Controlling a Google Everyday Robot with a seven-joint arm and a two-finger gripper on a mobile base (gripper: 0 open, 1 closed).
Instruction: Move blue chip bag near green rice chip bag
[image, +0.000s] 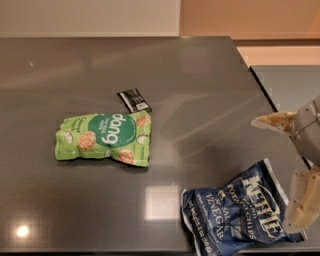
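The gripper (282, 172) hung wide, empty, at the desk's (210, 90) right edge. The blue chip bag (240, 215) lay just left, perhaps touching it.

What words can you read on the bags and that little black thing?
"dang": on the green rice chip bag, in white on its dark green circle, sideways from here.
"KETTLE": on the blue chip bag, in big white letters.
Smaller print on both bags: too blurred to read for sure.
Small black packet: white marks, too small to read.
The hand, open at the table's right edge beside the blue bag: no writing.
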